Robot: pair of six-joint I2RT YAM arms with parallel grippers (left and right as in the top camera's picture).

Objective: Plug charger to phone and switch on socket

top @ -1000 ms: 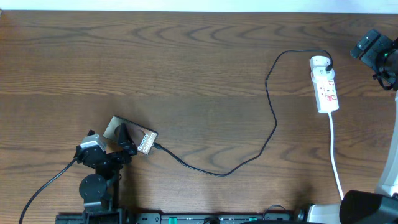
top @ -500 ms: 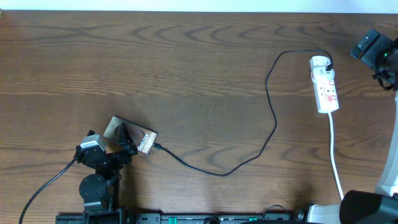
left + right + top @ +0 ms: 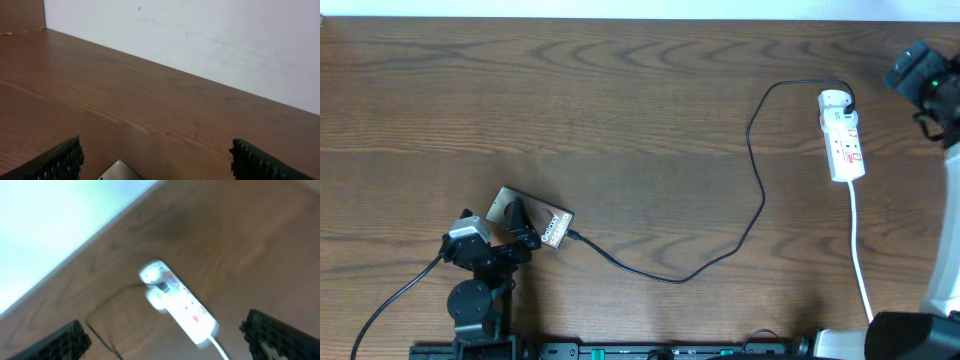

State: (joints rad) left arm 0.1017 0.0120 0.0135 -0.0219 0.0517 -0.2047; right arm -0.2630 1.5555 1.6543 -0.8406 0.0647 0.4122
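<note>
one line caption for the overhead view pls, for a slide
Open left gripper over the phone, the charger cable curving from the phone's edge across the table to the socket.

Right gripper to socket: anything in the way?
Nothing visible. The right gripper is open and sits off the right side of the socket, with only bare table between them. The charger cable leaves the strip's plug end and runs off to the left, away from that path.
</note>
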